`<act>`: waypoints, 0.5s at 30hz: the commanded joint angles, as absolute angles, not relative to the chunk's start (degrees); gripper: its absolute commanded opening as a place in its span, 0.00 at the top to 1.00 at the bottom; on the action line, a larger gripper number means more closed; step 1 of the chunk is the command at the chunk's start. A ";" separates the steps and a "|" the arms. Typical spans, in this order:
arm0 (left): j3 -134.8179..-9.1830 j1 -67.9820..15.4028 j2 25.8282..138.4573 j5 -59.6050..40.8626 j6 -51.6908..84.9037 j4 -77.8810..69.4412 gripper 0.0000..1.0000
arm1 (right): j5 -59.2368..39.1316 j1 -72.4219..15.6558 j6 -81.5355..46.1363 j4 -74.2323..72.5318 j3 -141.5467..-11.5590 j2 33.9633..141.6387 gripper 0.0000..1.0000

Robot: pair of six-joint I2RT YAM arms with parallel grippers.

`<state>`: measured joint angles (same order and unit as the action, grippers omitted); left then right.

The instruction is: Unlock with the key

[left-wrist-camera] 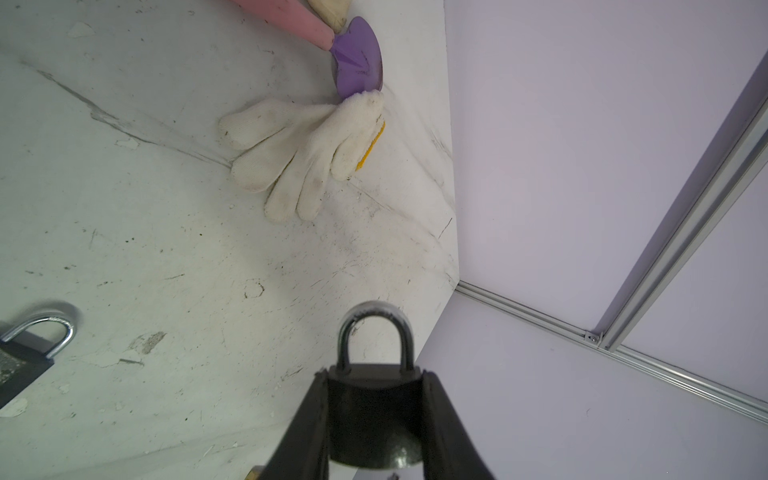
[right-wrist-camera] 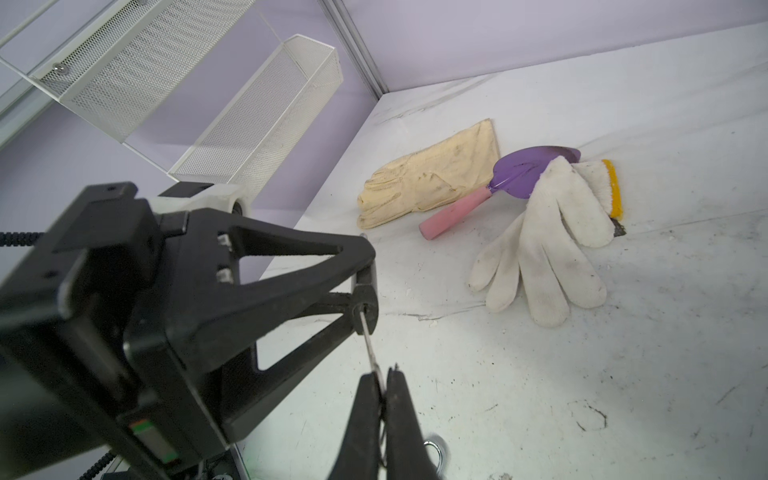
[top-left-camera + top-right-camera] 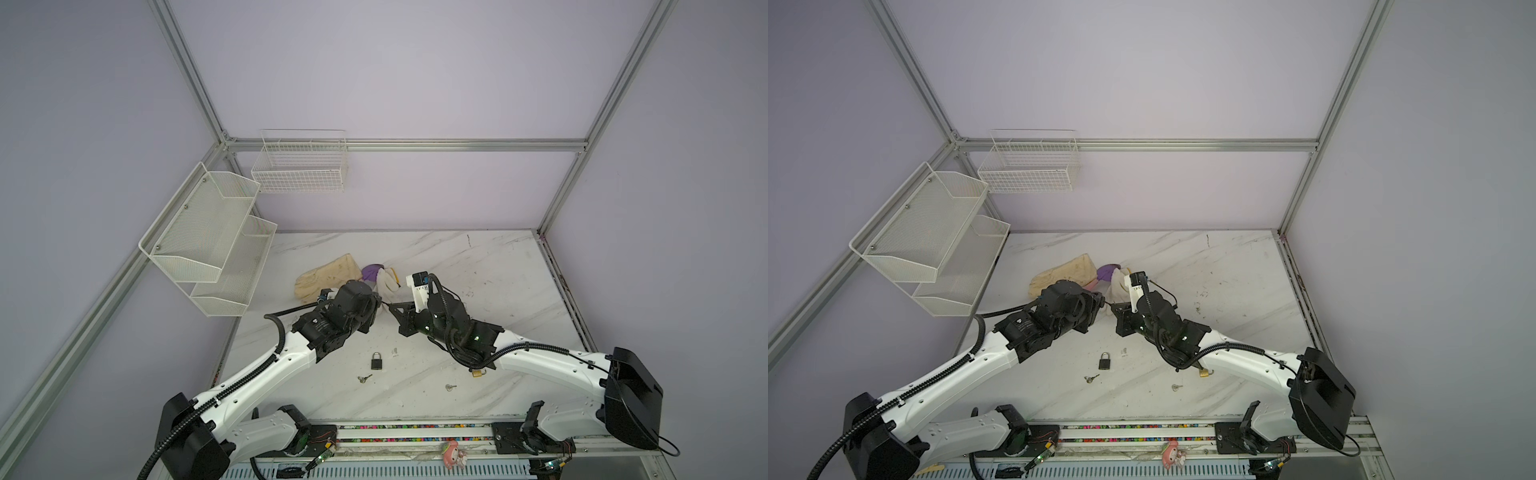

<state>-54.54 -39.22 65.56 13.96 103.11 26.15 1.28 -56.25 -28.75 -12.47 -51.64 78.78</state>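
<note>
Padlock (image 1: 374, 415): likely heavy, rigid; your left gripper (image 1: 376, 376) clamps its body.
Key (image 2: 369, 343): thin, probably slippery; right gripper (image 2: 382, 378) pinches its head.

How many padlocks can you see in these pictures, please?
3. The held padlock is clamped in the left gripper; the black padlock lies on the table; the brass padlock peeks from under the right arm. Others may be hidden.

Dark padlock (image 1: 374, 419), silver shackle (image 1: 374, 328) closed, clamped in the left tool (image 1: 376, 376); thin silver key (image 2: 371, 345), pinched in the right tool (image 2: 381, 376), blade tip seated in the padlock's keyhole (image 2: 365, 308).
</note>
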 commanded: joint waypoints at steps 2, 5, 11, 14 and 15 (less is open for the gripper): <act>-52.75 -38.85 63.91 13.72 104.26 23.13 1.00 | 3.84 -56.10 -27.33 -13.54 -53.17 80.16 1.00; -52.60 -38.89 63.99 13.84 104.25 22.77 1.00 | 3.69 -56.12 -27.51 -14.41 -52.26 79.83 1.00; -52.15 -38.86 64.20 13.80 104.75 21.99 1.00 | 1.60 -56.33 -27.86 -15.98 -51.68 79.38 1.00; -52.12 -38.84 64.25 13.80 104.76 21.97 1.00 | 1.62 -56.68 -27.77 -16.17 -51.86 79.25 1.00; -52.05 -38.87 64.25 13.79 104.85 21.89 1.00 | 1.81 -56.68 -27.90 -16.09 -51.88 79.19 1.00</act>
<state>-54.46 -39.07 65.56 13.67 104.22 24.49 1.91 -56.31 -28.18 -13.93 -51.83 79.81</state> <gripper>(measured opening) 0.296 0.059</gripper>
